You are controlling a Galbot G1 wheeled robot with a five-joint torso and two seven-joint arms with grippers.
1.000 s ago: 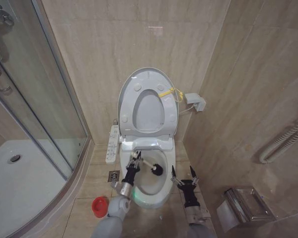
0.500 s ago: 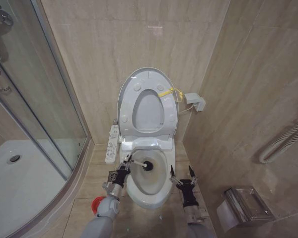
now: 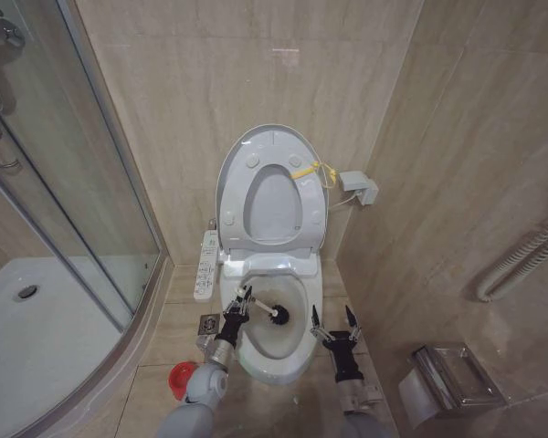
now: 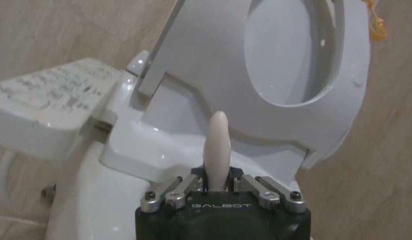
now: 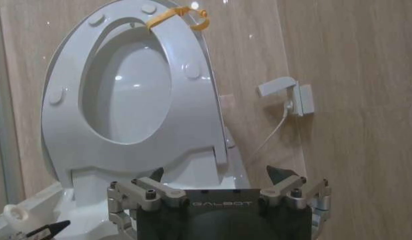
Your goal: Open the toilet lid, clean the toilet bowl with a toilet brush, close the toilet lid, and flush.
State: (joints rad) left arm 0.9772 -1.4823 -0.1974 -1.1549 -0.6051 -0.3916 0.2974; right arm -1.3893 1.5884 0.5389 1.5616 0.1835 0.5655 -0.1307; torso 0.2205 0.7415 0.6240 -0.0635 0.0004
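While upright against the wall: toilet lid [image 3: 256,151], raised behind the toilet bowl [image 3: 274,351].
Left gripper [image 3: 240,301]: over the bowl's left rim, pinching the toilet brush [image 3: 263,308] by its handle.
Brush head: inside the bowl, near its back.
Right gripper [image 3: 330,321]: just right of the bowl, fingers spread, holding nothing.
Red holder [image 3: 182,380]: on the floor, left of the bowl.

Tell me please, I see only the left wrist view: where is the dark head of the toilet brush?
Observer: The toilet brush has its dark head down inside the toilet bowl.
Operator: What is the right gripper doing?
Observer: The right gripper is beside the bowl's right rim, jaws open, holding nothing.
Operator: Where is the red holder?
Observer: The red holder stands on the floor, left of the bowl.
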